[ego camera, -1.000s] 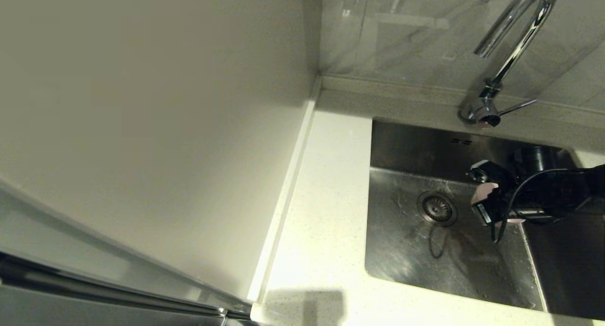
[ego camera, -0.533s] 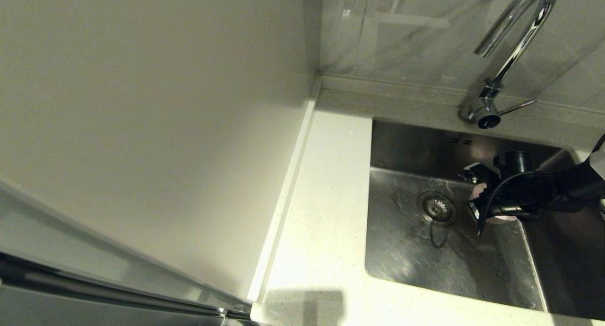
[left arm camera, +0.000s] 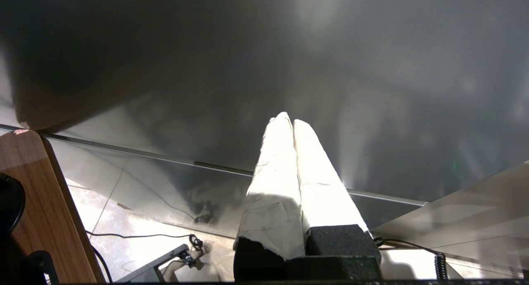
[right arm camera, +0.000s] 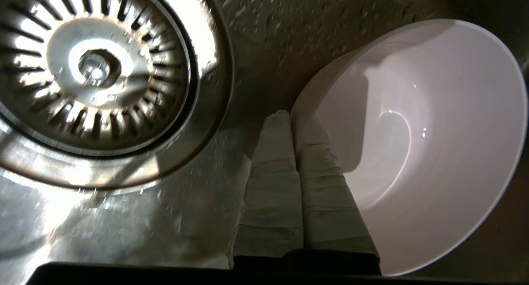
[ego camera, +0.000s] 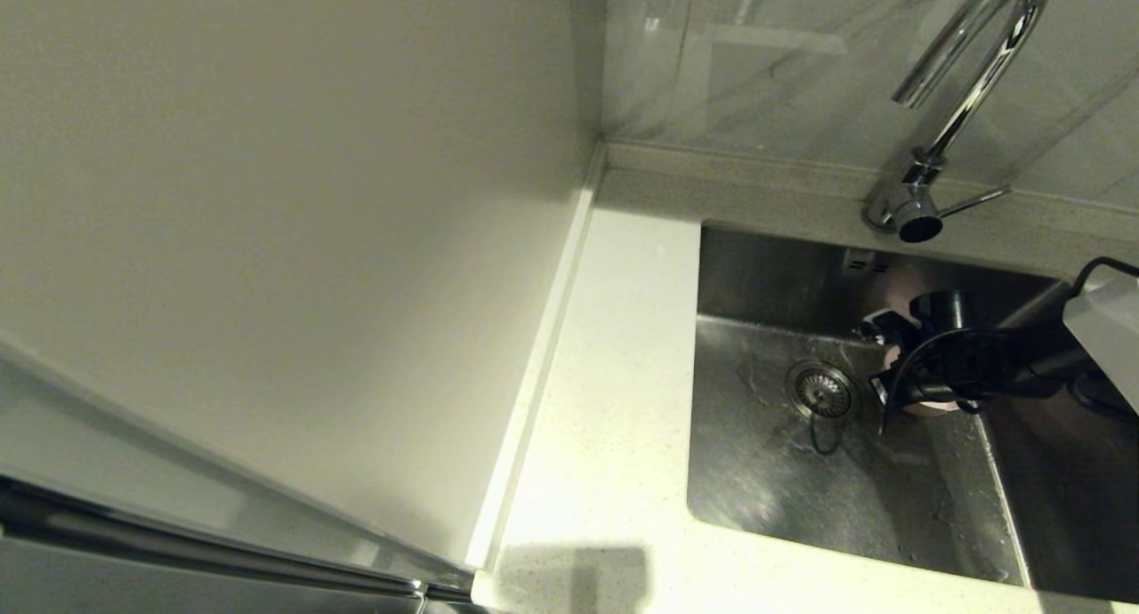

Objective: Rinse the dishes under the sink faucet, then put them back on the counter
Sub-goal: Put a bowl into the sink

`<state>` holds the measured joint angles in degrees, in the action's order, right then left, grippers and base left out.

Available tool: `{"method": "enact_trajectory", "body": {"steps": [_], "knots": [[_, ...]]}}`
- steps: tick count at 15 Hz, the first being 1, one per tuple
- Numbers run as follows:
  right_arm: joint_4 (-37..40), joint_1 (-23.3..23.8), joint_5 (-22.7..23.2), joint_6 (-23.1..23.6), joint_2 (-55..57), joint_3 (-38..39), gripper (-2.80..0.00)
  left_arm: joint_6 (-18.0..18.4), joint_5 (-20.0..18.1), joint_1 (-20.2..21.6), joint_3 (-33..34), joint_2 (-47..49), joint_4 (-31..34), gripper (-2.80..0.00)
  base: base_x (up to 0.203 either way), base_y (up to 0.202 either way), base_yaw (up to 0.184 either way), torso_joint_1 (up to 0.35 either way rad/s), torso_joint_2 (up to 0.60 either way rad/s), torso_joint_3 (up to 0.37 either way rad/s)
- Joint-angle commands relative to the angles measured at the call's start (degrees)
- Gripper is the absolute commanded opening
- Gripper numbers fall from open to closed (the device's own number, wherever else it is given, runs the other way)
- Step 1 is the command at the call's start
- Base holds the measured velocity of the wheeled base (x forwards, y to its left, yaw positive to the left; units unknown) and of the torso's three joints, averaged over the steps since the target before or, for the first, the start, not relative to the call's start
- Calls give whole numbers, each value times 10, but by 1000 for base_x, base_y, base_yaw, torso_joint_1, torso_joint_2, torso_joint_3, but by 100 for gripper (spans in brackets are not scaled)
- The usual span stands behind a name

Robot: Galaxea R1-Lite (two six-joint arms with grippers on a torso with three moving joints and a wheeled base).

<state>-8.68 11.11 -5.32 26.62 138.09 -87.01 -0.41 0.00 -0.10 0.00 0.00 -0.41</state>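
My right gripper (right arm camera: pixel 294 116) is shut on the rim of the pale pink bowl (right arm camera: pixel 434 153), one finger inside it and one outside. It holds the bowl low in the steel sink (ego camera: pixel 801 498), just right of the round drain (right arm camera: pixel 97 68). In the head view the right gripper (ego camera: pixel 887 363) reaches in from the right, and only a sliver of the pink bowl (ego camera: pixel 930 407) shows under it. The chrome faucet (ego camera: pixel 970 80) arches above the sink's back edge. The blue-white and yellow-green bowls are out of view. My left gripper (left arm camera: pixel 288 120) is parked, shut and empty.
The white speckled counter (ego camera: pixel 614 374) runs along the sink's left side, bounded by a raised strip and the cream wall panel (ego camera: pixel 267 196). The faucet's thin lever (ego camera: pixel 974 200) points right. Water droplets cover the sink floor. A black cable loops off the right wrist.
The right arm has carried the pink bowl a little toward the sink's back wall and closer to the drain. The left arm has not moved.
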Motion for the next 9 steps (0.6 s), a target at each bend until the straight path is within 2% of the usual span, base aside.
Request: {"method": "enact_trajectory", "body": {"steps": [1,9], "knots": [[-1,0,0,2,22,-21,-280,0,0,0,2,0,0,-280,0,0,0,0,0,0],[-1,-1,-27,2,41,-58,-280,0,0,0,2,0,0,-280,0,0,0,0,0,0]]}}
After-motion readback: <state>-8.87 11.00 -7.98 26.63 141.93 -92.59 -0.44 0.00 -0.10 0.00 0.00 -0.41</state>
